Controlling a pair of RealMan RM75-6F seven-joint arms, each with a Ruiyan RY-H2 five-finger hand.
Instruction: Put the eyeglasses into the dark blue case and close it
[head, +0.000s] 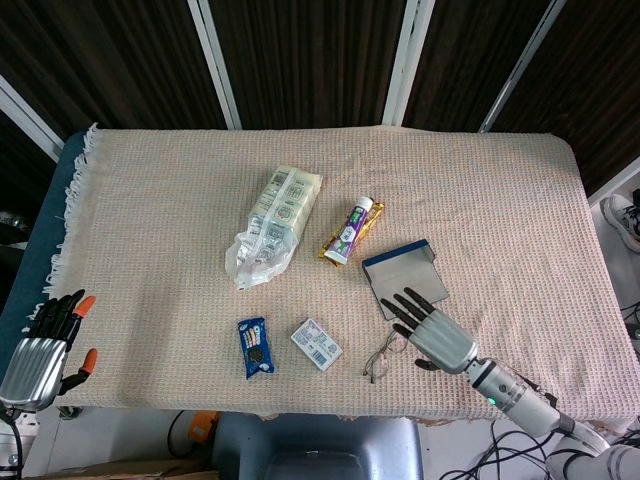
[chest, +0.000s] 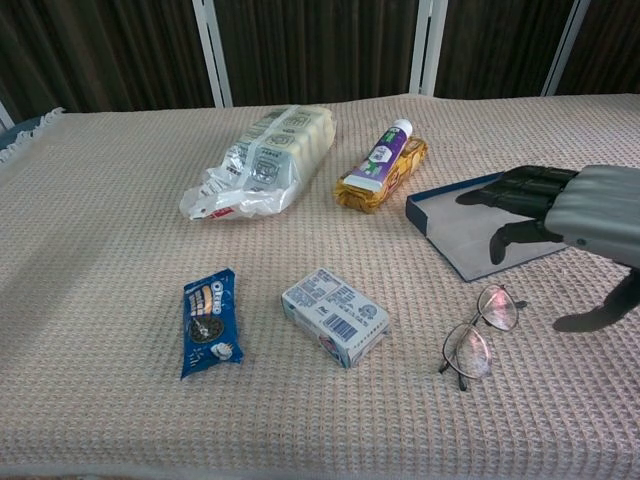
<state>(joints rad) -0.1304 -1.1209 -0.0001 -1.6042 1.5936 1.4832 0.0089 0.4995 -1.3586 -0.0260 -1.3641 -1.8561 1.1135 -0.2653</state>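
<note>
The thin-framed eyeglasses (head: 382, 354) (chest: 480, 334) lie folded open on the cloth near the front edge. Behind them lies the dark blue case (head: 404, 279) (chest: 470, 222), opened flat with its grey lining up. My right hand (head: 432, 331) (chest: 570, 220) hovers open, fingers spread, over the case's near edge and just right of the glasses, holding nothing. My left hand (head: 40, 347) hangs open off the table's front left corner, seen only in the head view.
A white snack bag (head: 272, 224), a purple tube on a yellow packet (head: 351, 230), a blue cookie pack (head: 254, 346) and a small white box (head: 316, 343) lie left of the glasses. The beige cloth (head: 500, 200) covers the table.
</note>
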